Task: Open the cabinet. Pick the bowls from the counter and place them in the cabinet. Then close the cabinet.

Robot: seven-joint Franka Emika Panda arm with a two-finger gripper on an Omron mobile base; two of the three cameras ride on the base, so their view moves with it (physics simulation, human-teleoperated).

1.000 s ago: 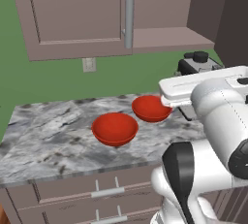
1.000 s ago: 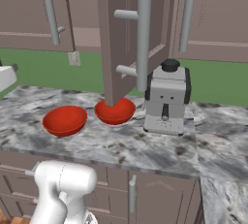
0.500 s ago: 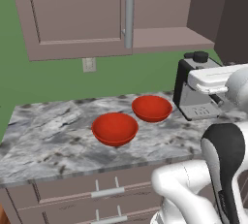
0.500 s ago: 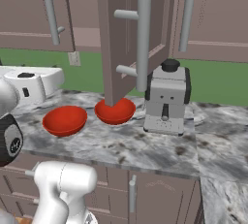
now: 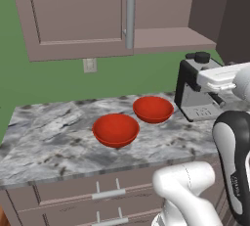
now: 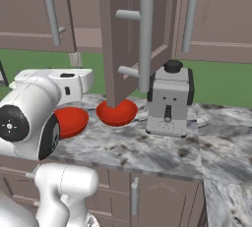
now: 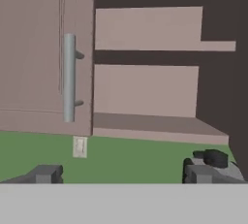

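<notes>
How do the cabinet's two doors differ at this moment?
The left door is shut, flat against the cabinet front; the right door is swung out over the counter. The left door hides its half of the interior, while the right door's side stands open with the inner shelf bare. In the right base view the right door partly covers one red bowl; the left door covers nothing on the counter. Both are mauve-brown with vertical grey bar handles.

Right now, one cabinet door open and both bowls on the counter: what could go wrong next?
1. The open mauve-brown cabinet door hangs to the right of the farther glossy red bowl; a lift straying right may strike it.
2. The black-and-silver coffee machine stands close beside that bowl; the arm may clip it.
3. The open pincer faces the shelf, high above the nearer red bowl: long descent.
</notes>
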